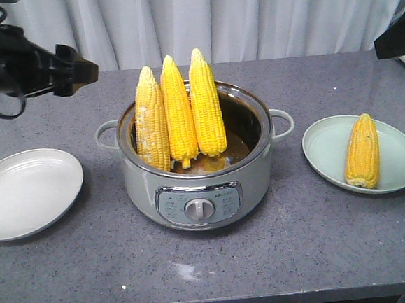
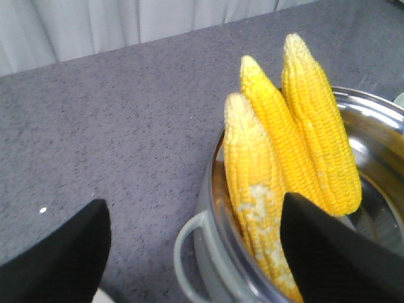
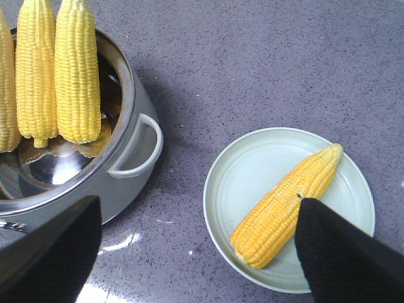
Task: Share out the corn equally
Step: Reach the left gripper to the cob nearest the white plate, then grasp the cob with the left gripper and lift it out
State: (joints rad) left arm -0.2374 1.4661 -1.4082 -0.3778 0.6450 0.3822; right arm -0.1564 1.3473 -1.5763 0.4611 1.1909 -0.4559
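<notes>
1 cob (image 1: 362,151) plated, 3 cobs (image 1: 179,111) waiting in the pot (image 1: 199,194)
Your plated cob lies on the right plate (image 1: 325,149); the other 3 stand upright in the pot at the middle of the counter (image 1: 281,257), and the left plate (image 1: 24,197) holds 0. Left end effector (image 2: 192,205) and right end effector (image 3: 196,208) both hang with fingers apart, gripping nothing. By my reckoning, an even split means 2 per plate.

a corn cob (image 3: 287,208) lies on the pale plate (image 3: 252,170) near the pot (image 3: 120,189).
</notes>
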